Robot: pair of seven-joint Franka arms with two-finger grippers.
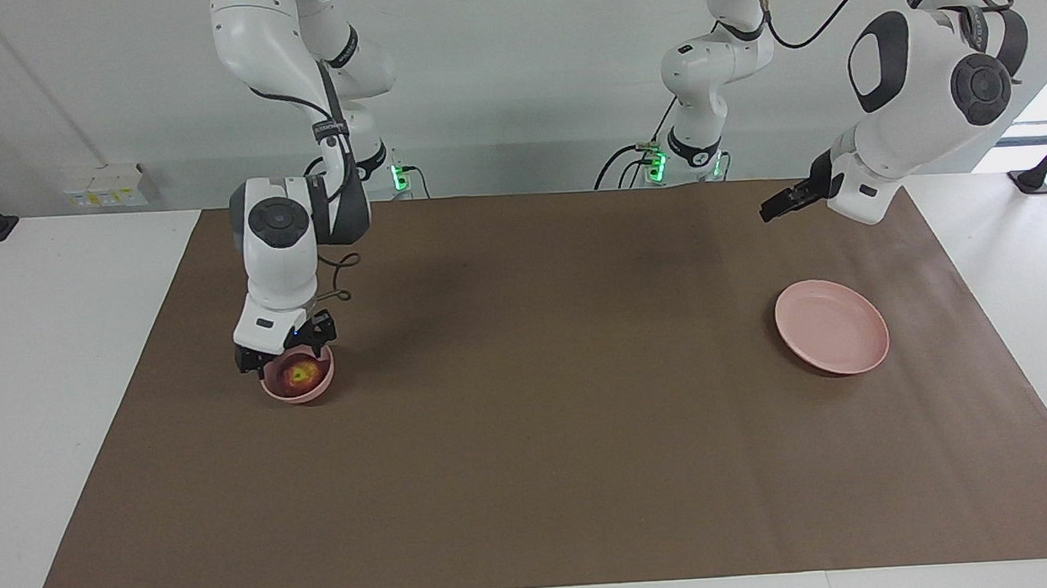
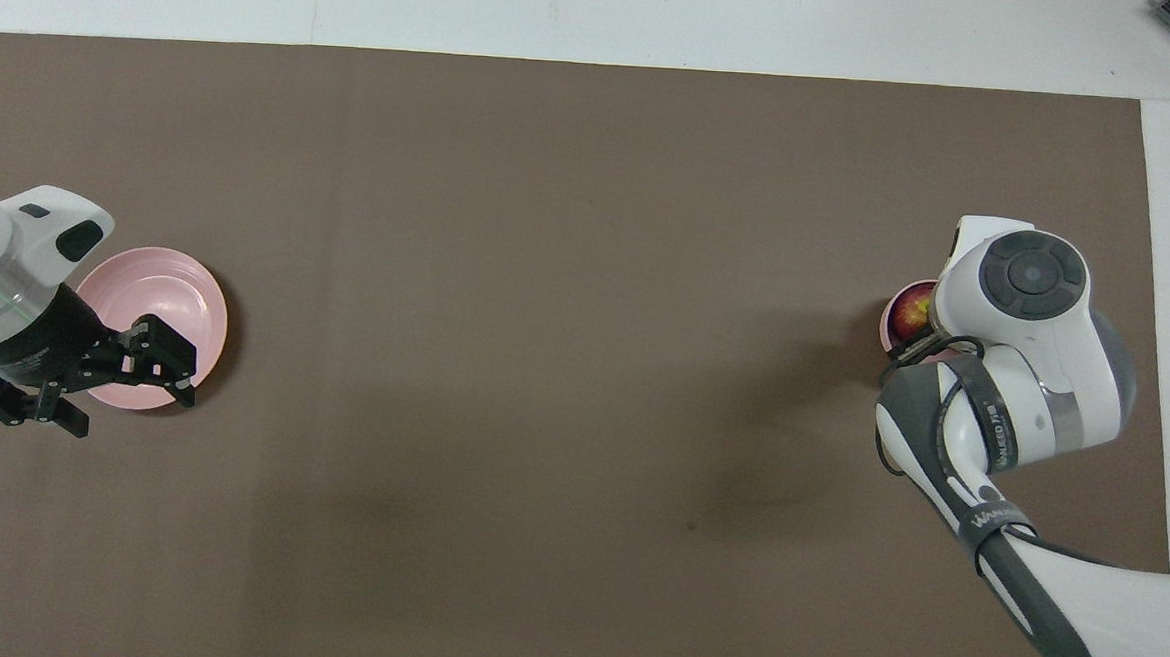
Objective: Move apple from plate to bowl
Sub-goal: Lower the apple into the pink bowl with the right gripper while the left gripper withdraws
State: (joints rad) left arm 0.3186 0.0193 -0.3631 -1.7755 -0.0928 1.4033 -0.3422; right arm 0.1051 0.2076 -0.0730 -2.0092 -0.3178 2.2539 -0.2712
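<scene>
Brown paper (image 1: 548,418) covers most of a white table (image 1: 61,354), with a pale wall and two white robot arms along the top of the facing view. At the left of that view the right arm comes down from the upper left of the frame, and the right gripper (image 1: 283,347) hangs just above a small pink bowl (image 1: 300,395) in the left-centre of the frame. Its two black fingers are spread wide, one at each side of the bowl's rim, and they hold nothing. The apple (image 1: 299,374) sits inside the bowl below the fingers, dark red with its yellowish patch facing up, and it looks clear of both fingers. In the overhead view the same bowl is at the right of the frame, mostly hidden under the arm's wrist, with only a slice of the bowl and the apple showing. The middle of the paper is bare in both views. To the right in the facing view, a flat pink plate (image 1: 832,327) lies on the paper in the right-centre of the frame with nothing on it, well apart from the bowl. Above it, in the upper right of the frame, the left gripper (image 1: 768,212) is raised in the air and points toward the middle of the frame, touching nothing. The overhead view shows its fingers spread wide and empty, overlapping the plate's lower edge.
</scene>
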